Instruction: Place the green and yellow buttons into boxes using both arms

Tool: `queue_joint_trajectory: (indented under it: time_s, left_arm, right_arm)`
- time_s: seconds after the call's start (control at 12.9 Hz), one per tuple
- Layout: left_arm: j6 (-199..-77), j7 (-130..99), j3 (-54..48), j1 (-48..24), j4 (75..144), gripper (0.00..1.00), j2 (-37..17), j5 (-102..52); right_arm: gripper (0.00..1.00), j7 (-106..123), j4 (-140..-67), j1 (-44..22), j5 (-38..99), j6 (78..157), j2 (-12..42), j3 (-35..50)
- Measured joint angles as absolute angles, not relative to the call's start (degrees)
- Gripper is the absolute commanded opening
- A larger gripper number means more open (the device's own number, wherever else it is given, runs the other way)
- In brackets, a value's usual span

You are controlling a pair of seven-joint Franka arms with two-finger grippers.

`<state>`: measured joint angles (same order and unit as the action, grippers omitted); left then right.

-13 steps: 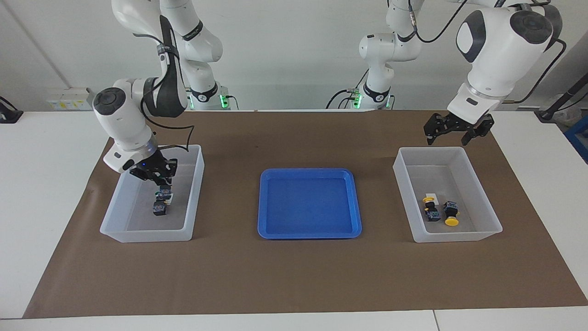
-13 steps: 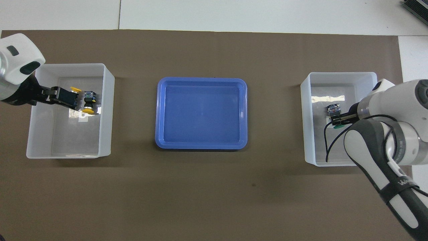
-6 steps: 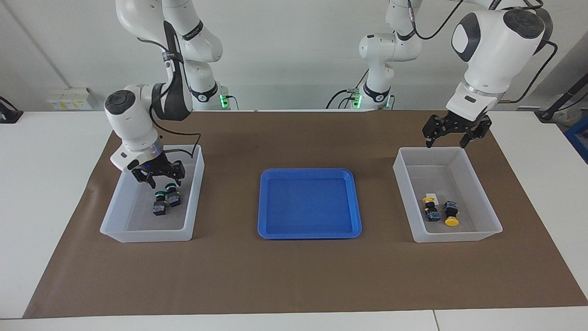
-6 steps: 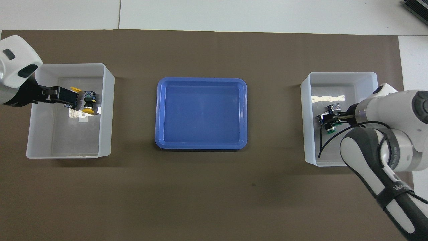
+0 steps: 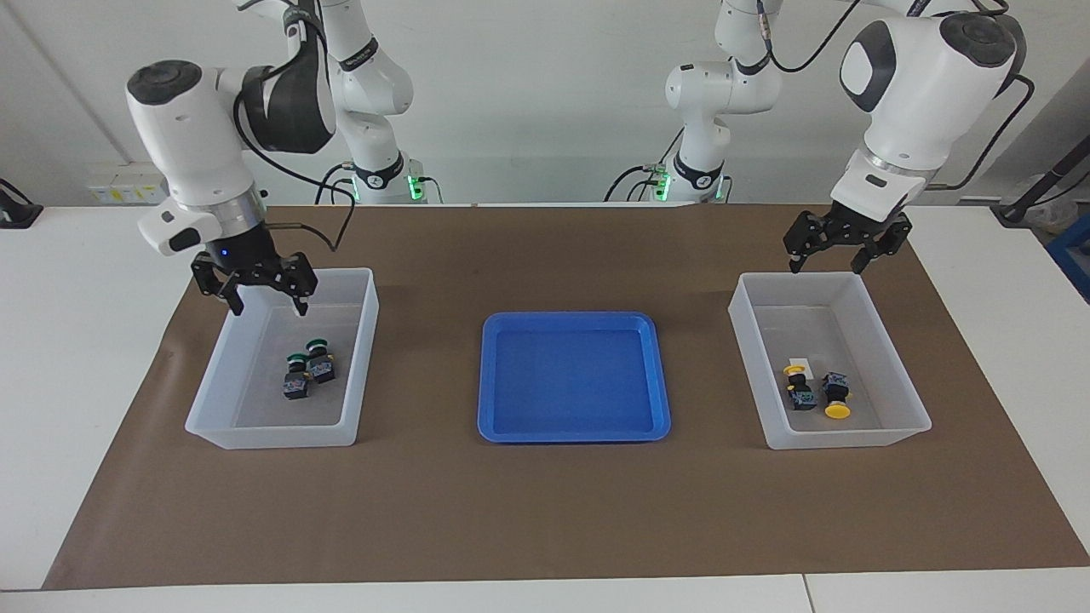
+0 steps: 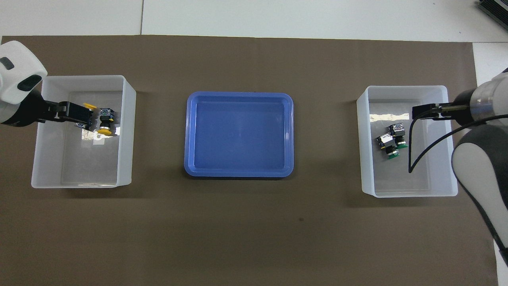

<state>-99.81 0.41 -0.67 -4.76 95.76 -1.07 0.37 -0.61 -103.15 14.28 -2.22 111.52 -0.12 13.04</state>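
Observation:
Two green buttons (image 5: 306,366) lie side by side in the box (image 5: 366,340) at the right arm's end; they also show in the overhead view (image 6: 391,141) in that box (image 6: 363,139). My right gripper (image 5: 266,306) is open and empty above that box's end farther from the robots; it also shows in the overhead view (image 6: 414,113). Two yellow buttons (image 5: 816,393) lie in the other box (image 5: 741,340). In the overhead view (image 6: 105,121) my left gripper (image 6: 85,117) partly covers them in that box (image 6: 127,131). In the facing view my left gripper (image 5: 826,266) is open and empty above that box's rim nearer the robots.
A shallow blue tray (image 5: 572,430) lies between the two boxes on the brown mat; it holds nothing and also shows in the overhead view (image 6: 238,95). White table shows around the mat (image 5: 545,511).
My right gripper was low in its box at a green button, let it go, and has risen out of the box. The two green buttons now lie together. My left gripper has barely moved.

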Motion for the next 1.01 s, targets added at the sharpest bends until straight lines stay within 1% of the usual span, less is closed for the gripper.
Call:
queue_joint_trajectory:
  time_s: [0.23, 0.54, 0.78, 1.01]
  left_arm:
    - [-99.79, 0.41, -0.78, -4.77, 95.76, 1.0, -0.81, 0.35]
    - [-99.79, 0.4, -0.82, -4.77, 95.76, 1.0, -0.29, 0.35]
    - [-99.79, 0.4, -0.76, -4.77, 95.76, 1.0, -0.2, 0.35]
    - [-99.79, 0.39, -0.74, -4.77, 95.76, 1.0, -0.2, 0.35]
  right_arm:
    - [1.0, -0.76, -95.58, 14.86, -2.29, 100.79, -0.77, 12.65]
    - [1.0, -0.81, -88.98, 15.46, -2.3, 89.88, -2.68, 10.68]
    - [1.0, -0.85, -88.69, 14.67, -2.26, 88.41, -3.28, 9.38]
    - [1.0, -1.59, -88.7, 6.57, -2.26, 87.48, -3.24, 1.65]
